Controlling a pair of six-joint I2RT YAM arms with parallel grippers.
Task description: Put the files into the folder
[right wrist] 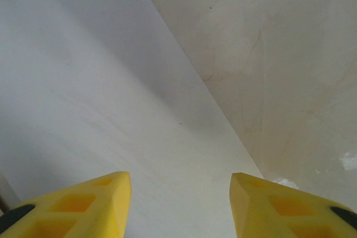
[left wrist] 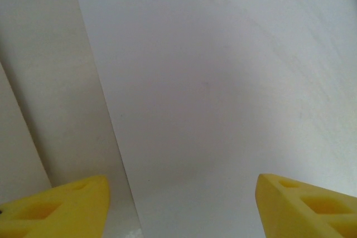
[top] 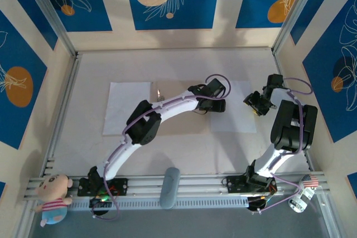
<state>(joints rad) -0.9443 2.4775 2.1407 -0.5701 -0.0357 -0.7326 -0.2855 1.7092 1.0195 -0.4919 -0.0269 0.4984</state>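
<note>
Two white files here, lying flat on the tabletop (top: 167, 65). In the overhead view the left sheet (top: 127, 108) sits left of center and the right sheet (top: 240, 116) sits right of center. The tan folder (top: 178, 126) lies open and flat between them, and its sides seem to meet each sheet's inner edge, though I can't tell if they overlap.

The left arm stretches from the bottom left across the folder. Its left claw (top: 217, 105) ends up over the inner edge of the right sheet. On that arm's wrist cam the left claw (left wrist: 182, 181) is spread wide, with one yellow finger in each bottom corner and nothing pinched between them. There's just plain white paper below, plus a tan strip down the left side that looks like the folder.

The right claw (top: 256, 104) hangs over the outer edge of the same sheet, on the right side of the overhead frame. On its own wrist cam the right claw (right wrist: 179, 176) has its fingers apart, a bit narrower than the other one, and it isn't gripping anything either. Under it, the white sheet fills the left of the frame and bare, stained tabletop the upper right.

There's also a little plush toy (top: 53, 190) at the bottom left by the rail, and a grey oblong thing (top: 169, 187) lying across the rail at bottom center.
</note>
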